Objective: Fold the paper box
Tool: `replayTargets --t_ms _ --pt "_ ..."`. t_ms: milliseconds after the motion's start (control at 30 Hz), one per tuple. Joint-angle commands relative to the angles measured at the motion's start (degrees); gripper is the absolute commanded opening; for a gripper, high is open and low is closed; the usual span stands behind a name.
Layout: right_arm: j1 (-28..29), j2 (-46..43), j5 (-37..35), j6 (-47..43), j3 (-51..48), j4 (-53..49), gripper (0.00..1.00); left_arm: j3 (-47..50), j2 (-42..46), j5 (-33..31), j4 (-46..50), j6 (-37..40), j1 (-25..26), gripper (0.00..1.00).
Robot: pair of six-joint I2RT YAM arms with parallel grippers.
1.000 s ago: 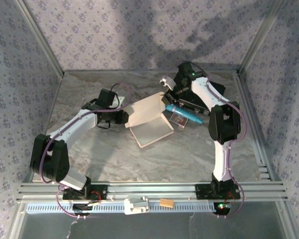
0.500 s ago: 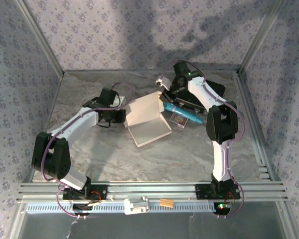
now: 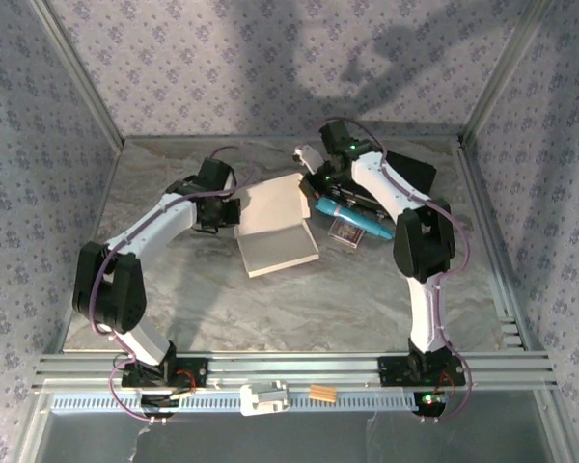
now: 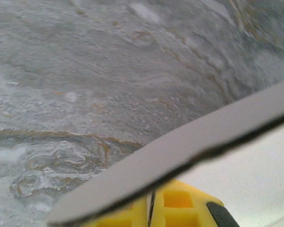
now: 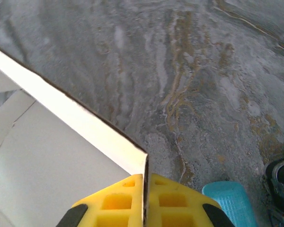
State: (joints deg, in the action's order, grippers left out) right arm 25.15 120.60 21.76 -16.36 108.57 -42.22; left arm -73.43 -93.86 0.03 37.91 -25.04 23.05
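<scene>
1. Both grippers have closed over the last second, and the arms have carried the paper box (image 3: 278, 249) a little to the left and turned it a little nearer to square with the worktop's near edge.
2. Left gripper (image 3: 234, 213): its yellow pads (image 4: 177, 208) are pressed together with only a thin dark seam between them. A blurred cardboard edge crosses just above them, so it appears pinched on the box's left wall.
3. Right gripper (image 3: 307, 177): the jaws are closed on the far right corner of the raised panel. In the wrist view the sheet's thin edge runs straight down into the seam between the yellow pads (image 5: 118, 201).
4. The paper box (image 5: 47, 161) lies near the middle of the worktop (image 3: 222, 309), slightly towards the far side. Its shallow tray rests flat, and the lid panel rises from the tray's far edge between the two grippers.
5. Just right of the box lies a teal pen-shaped thing (image 3: 353, 220) – its ribbed end (image 5: 229, 201) shows beside the right pads.
6. A small patterned packet (image 3: 345, 234) touches the teal thing on its near side.
7. A black case (image 3: 420, 174) sits beyond, partly under the right arm.
</scene>
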Motion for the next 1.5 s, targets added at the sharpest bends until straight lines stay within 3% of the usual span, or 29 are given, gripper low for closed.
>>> replayTargets --t_ms 0,33,233,533,700,1033,1200,1467 --pt "4.2 -2.8 -8.7 14.6 -1.4 2.7 0.00 -4.5 -0.9 -2.6 -0.9 -9.2 0.9 0.00" --pt "4.9 -3.1 -12.8 18.9 -1.9 4.1 0.00 -4.8 -1.1 -2.8 -1.6 -10.1 0.9 0.00" --pt "6.0 -1.9 -14.6 33.8 -0.7 10.7 0.00 -8.1 -4.3 -2.6 -4.7 -10.1 -1.0 0.00" --pt "9.9 4.2 -21.5 39.9 7.5 15.3 0.00 -13.4 -10.7 4.8 -12.9 -5.1 -6.3 0.00" --pt "10.0 4.0 -19.7 42.7 0.8 24.9 0.00 -9.2 -12.1 8.6 -21.5 -4.7 -7.2 0.00" --pt "12.7 -0.6 -25.9 48.5 -11.9 35.8 0.00 0.3 -7.5 9.5 -31.3 -7.5 -6.1 0.00" --pt "13.9 -1.4 -27.6 50.9 -14.2 36.7 0.00 4.3 -5.6 9.8 -33.6 -7.8 -5.9 0.00" --pt "15.5 3.0 -33.1 59.0 0.5 21.7 0.00 -1.4 -7.7 9.4 -28.6 -11.0 -5.9 0.00"
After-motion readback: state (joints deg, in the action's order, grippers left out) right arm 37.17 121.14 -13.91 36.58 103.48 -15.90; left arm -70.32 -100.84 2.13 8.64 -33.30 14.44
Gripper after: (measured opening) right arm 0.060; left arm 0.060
